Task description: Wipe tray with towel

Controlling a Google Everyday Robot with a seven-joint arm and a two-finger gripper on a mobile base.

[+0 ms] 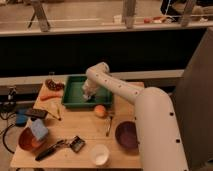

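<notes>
A green tray (75, 92) sits at the back middle of the wooden table. My white arm reaches from the right over the table and bends down into the tray. My gripper (88, 95) is inside the tray at its right half, down on a pale towel (87, 96) that lies on the tray floor. The gripper covers most of the towel.
An orange fruit (101, 110) lies just in front of the tray, a fork (109, 125) beside it. A purple bowl (127, 135), a white cup (100, 154), an orange bowl with a blue sponge (38, 130), a carrot (50, 96) and dark tools (50, 149) are on the table.
</notes>
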